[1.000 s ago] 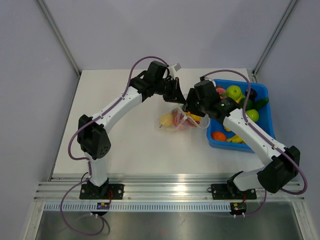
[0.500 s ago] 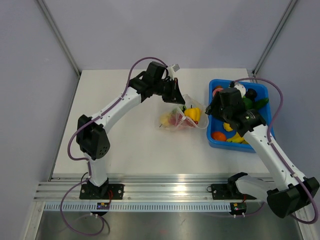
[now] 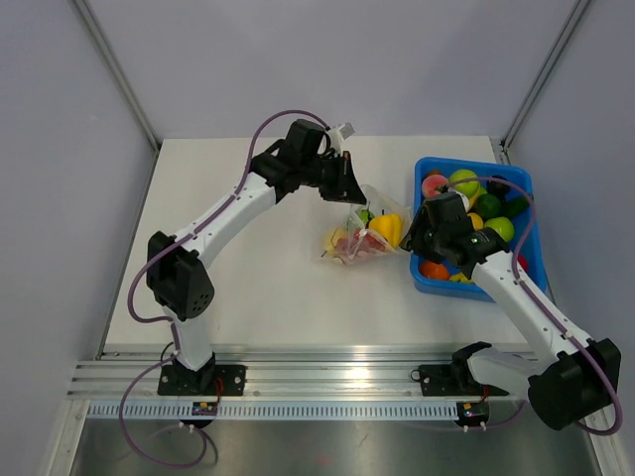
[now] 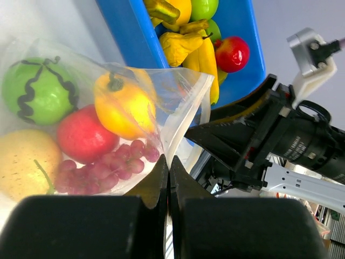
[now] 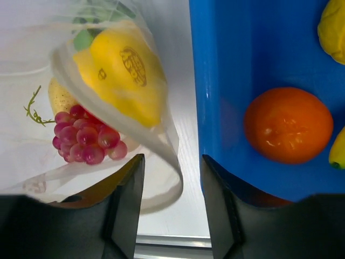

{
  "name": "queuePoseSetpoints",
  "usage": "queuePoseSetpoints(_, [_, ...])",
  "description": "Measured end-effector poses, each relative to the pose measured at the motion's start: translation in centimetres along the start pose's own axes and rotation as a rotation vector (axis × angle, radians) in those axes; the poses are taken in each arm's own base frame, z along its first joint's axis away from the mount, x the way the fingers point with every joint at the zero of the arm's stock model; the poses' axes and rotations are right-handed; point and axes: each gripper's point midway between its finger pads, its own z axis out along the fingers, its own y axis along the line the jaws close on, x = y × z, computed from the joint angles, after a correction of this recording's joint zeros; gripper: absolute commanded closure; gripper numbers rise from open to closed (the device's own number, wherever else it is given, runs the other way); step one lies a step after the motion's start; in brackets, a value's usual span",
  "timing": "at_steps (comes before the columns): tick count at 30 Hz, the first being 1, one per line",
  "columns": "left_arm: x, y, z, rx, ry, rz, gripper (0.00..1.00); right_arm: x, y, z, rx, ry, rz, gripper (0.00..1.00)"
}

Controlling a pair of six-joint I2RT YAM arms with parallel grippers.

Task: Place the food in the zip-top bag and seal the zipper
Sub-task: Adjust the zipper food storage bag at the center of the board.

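Observation:
The clear zip-top bag (image 3: 359, 238) lies mid-table, its mouth facing the blue bin. Inside it are food pieces: a yellow pepper (image 4: 125, 102), a green striped fruit (image 4: 40, 91), a red fruit (image 4: 81, 137), purple grapes (image 4: 108, 164) and a pale pear (image 4: 24, 162). My left gripper (image 4: 168, 162) is shut on the bag's upper mouth edge and holds it up. The zipper strip (image 5: 116, 121) curves down between the fingers of my right gripper (image 5: 172, 159), which stands open and is not clamped on it. In the top view, the right gripper (image 3: 415, 236) hovers between bag and bin.
The blue bin (image 3: 524, 188) at the right holds more food, among it an orange (image 5: 288, 125), bananas (image 4: 199, 48) and a red apple (image 4: 233, 54). Its near wall (image 5: 215, 81) lies just right of my right fingers. White tabletop (image 3: 228, 288) spreads to the left.
My right gripper left the bag mouth, swung over the bin, then came back low beside the bag's mouth. The yellow pepper now lies in the bag. The left gripper kept its hold.

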Motion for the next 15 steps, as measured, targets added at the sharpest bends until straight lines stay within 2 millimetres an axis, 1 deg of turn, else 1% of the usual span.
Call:
queuePoseSetpoints(1, [-0.1, -0.2, -0.2, 0.002, -0.004, 0.003, 1.00, -0.1, 0.2, 0.1, -0.006, -0.002, 0.003, 0.59])
queuePoseSetpoints(2, [-0.2, -0.4, -0.5, 0.005, -0.009, 0.007, 1.00, -0.2, 0.4, 0.3, -0.012, -0.003, 0.004, 0.74])
queuePoseSetpoints(3, [-0.2, -0.7, -0.7, 0.008, -0.013, 0.010, 1.00, -0.2, 0.5, 0.5, -0.017, -0.004, 0.005, 0.83])
queuePoseSetpoints(4, [-0.3, -0.9, -1.0, 0.011, -0.018, 0.014, 1.00, -0.3, 0.7, 0.6, -0.023, -0.002, 0.010, 0.89])
queuePoseSetpoints(5, [-0.4, -1.2, -1.3, 0.013, -0.024, 0.018, 1.00, -0.3, 0.8, 0.7, -0.026, -0.002, 0.009, 1.00])
queuePoseSetpoints(7, [-0.5, -1.4, -1.8, 0.014, -0.029, 0.023, 1.00, -0.6, 1.2, 0.7, -0.026, 0.006, 0.003, 1.00])
queuePoseSetpoints(9, [-0.6, -1.4, -2.3, 0.008, -0.034, 0.026, 1.00, -1.8, 2.2, 0.3, -0.043, -0.012, -0.007, 1.00])
queuePoseSetpoints(11, [-0.9, -0.9, -3.0, -0.007, -0.045, 0.022, 1.00, -3.8, 3.8, -0.7, -0.078, -0.047, -0.023, 1.00])
queuePoseSetpoints(13, [-1.3, -0.1, -3.8, -0.037, -0.057, 0.018, 1.00, -5.9, 5.8, -2.2, -0.139, -0.089, -0.037, 1.00])
queuePoseSetpoints(15, [-1.4, 0.6, -4.2, -0.064, -0.062, 0.012, 1.00, -7.6, 7.6, -3.4, -0.193, -0.121, -0.055, 1.00])
